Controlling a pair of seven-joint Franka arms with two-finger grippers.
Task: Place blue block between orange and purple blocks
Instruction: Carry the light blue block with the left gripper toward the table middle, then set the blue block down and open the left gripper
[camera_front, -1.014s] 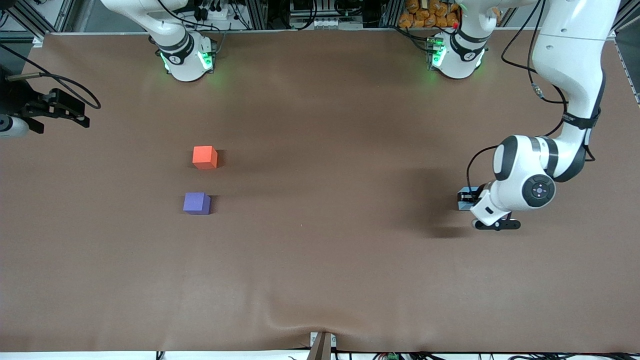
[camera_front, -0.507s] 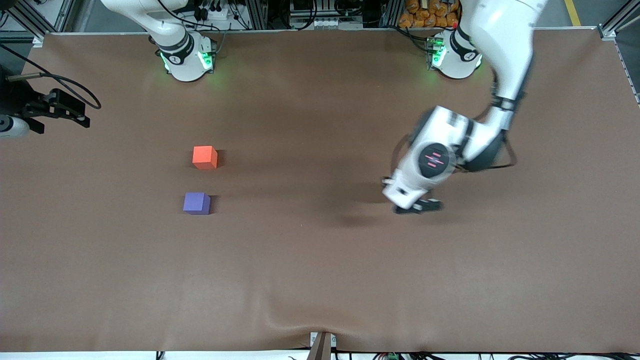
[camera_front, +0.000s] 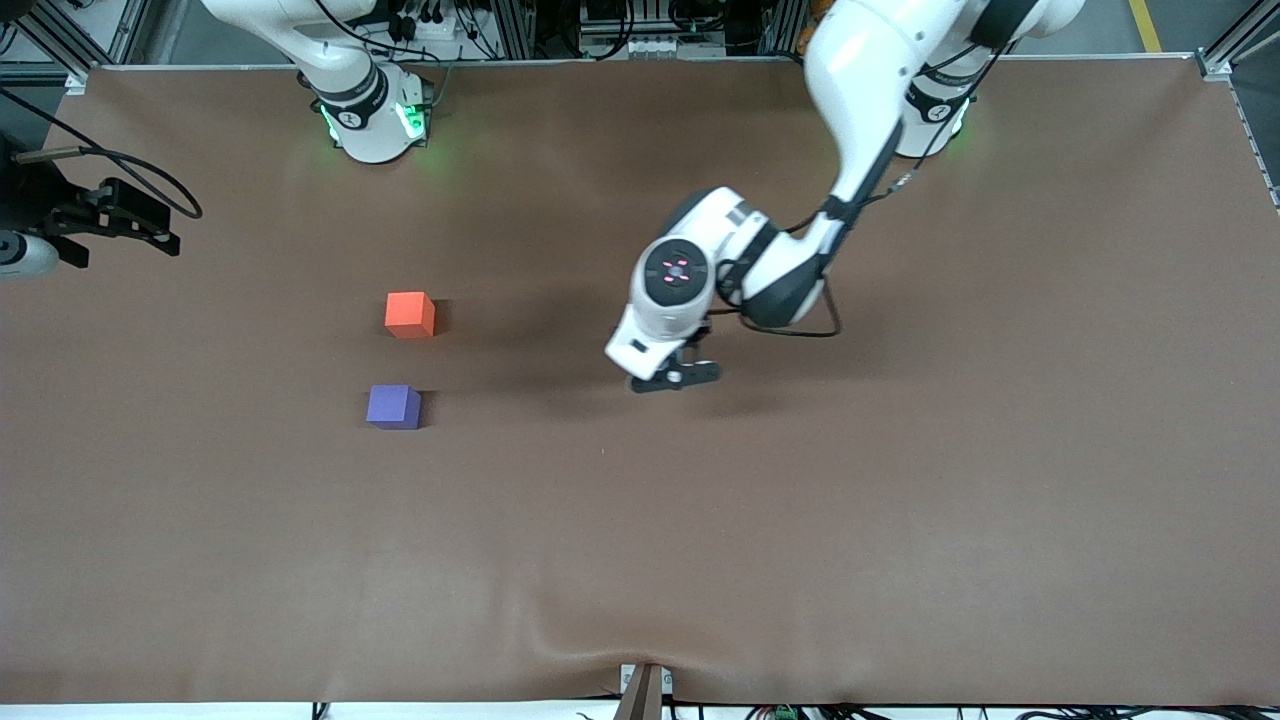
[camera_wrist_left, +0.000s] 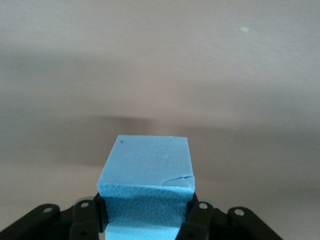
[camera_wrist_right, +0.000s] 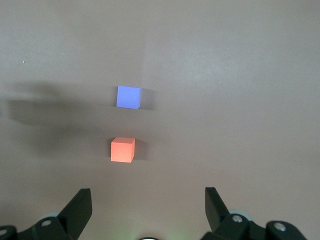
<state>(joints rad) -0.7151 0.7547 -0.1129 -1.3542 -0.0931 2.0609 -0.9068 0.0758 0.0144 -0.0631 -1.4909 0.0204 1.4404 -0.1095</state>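
Your left gripper (camera_wrist_left: 145, 220) is clamped on the blue block (camera_wrist_left: 146, 167), up over the bare middle of the table (camera_front: 900, 480). Your right gripper (camera_wrist_right: 147, 210) waits, fingers spread, off to the side of the orange block (camera_front: 410, 314) and purple block (camera_front: 393, 407), which sit apart toward the right arm's end.

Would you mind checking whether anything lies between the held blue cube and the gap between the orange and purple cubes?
Nothing visible does. The left gripper holds the light blue foam cube over bare brown table; the gap between the orange cube and the purple cube is open.
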